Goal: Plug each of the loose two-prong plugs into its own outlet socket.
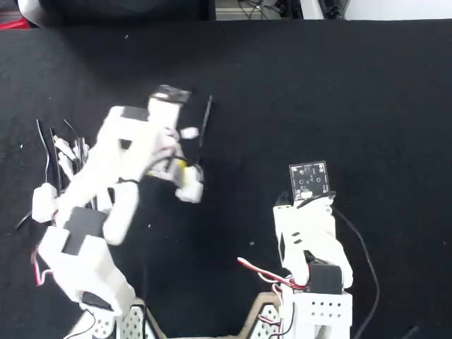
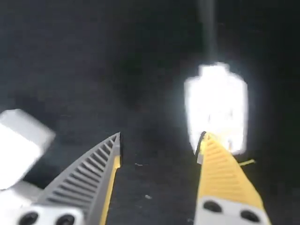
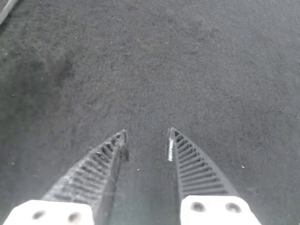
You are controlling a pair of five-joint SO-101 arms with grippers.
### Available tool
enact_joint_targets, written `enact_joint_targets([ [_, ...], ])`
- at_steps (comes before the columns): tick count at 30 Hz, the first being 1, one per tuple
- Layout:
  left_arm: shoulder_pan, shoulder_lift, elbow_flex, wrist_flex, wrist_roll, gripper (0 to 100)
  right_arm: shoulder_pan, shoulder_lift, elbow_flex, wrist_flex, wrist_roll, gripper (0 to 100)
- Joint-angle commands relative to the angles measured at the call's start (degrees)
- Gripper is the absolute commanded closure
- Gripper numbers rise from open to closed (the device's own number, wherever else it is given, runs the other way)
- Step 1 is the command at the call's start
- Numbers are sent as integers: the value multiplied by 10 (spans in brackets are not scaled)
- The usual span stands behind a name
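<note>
Your left pincer (image 2: 160, 138) is spread wide; plug (image 2: 215, 103) is white, boxy w/ rounded corners, just beside yellow fingertip (image 2: 220, 173).

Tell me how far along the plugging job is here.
Done: nothing visibly plugged in. In hand: the left arm holds its jaws open at a white plug, not gripping it; the right arm rests, jaws open over bare cloth. Left: grasping and every insertion.

The high view looks steeply down on the black cloth-covered table (image 1: 339, 85) from well above. Each wrist view faces that same cloth at close range.
</note>
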Motion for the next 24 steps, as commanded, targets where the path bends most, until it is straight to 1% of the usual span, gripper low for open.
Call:
enact_joint_targets([
  [1, 87, -33, -58, 55, 24, 737, 4, -11, -7, 4, -3, 871],
  [3, 87, -46, -81, 67, 20, 737, 4, -11, -7, 4, -2, 871],
  [9, -18, -39, -87, 61, 6, 737, 4, -11, -7, 4, -3, 871],
  [13, -47, -3, -50, 5, -2, 737, 4, -11, -7, 4, -4, 871],
  [15, -41, 14, -28, -24, 4, 737, 4, -11, -7, 4, -5, 871],
  [18, 2, 27, 2, -62, 30, 737, 4, -11, -7, 4, -5, 871],
  [21, 57, 22, 11, -68, 68, 737, 4, -11, -7, 4, -5, 871],
  [24, 104, -11, 12, -67, 110, 737, 4, -11, -7, 4, -5, 871],
])
